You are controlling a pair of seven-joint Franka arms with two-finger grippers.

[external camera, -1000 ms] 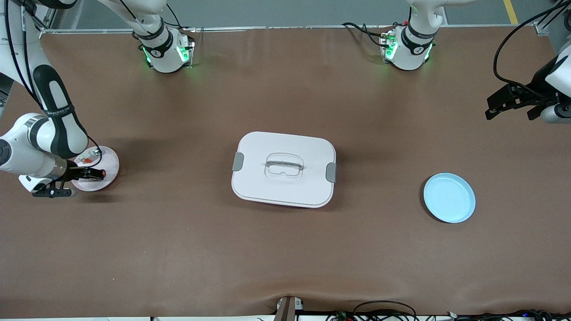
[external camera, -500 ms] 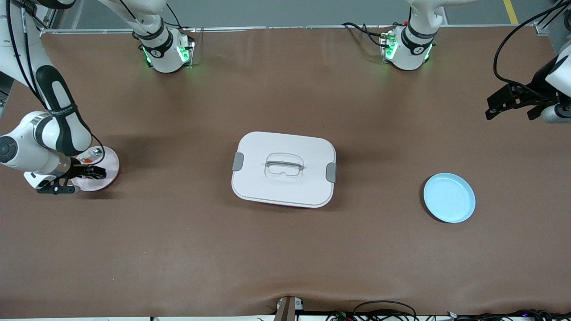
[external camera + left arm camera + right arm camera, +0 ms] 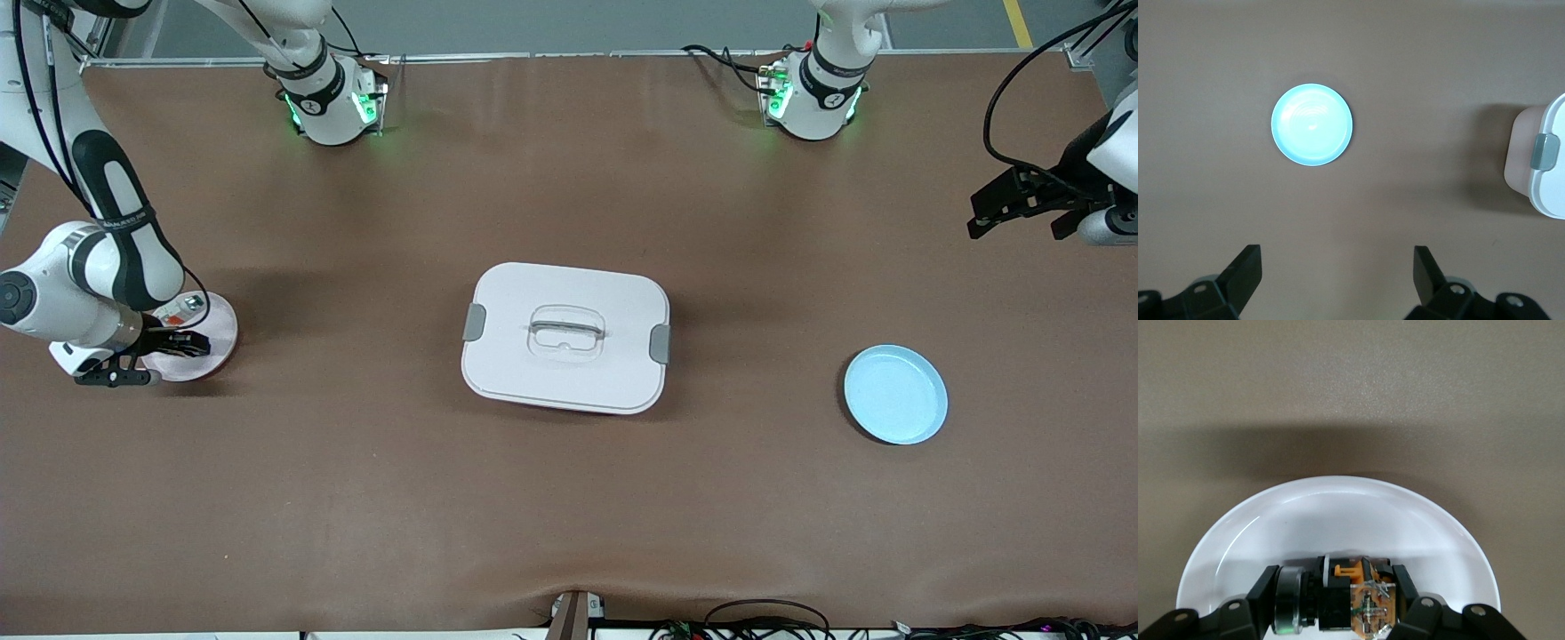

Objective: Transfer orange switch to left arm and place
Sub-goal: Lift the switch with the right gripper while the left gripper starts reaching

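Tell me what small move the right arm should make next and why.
Probably a short straight lift. The right gripper is down in the pink plate with its jaws closed on the orange switch, so raising it clears the rim before heading toward the box. The left gripper waits open, above the table's edge at its own end.

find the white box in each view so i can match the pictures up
Front view: the box sits mid-table, between the pink plate and the blue plate.
Left wrist view: only one corner of the box, with a grey latch, shows at the picture's edge.
Right wrist view: the box is not in it.
Shared landmark: the blue plate appears in the front and left wrist views.
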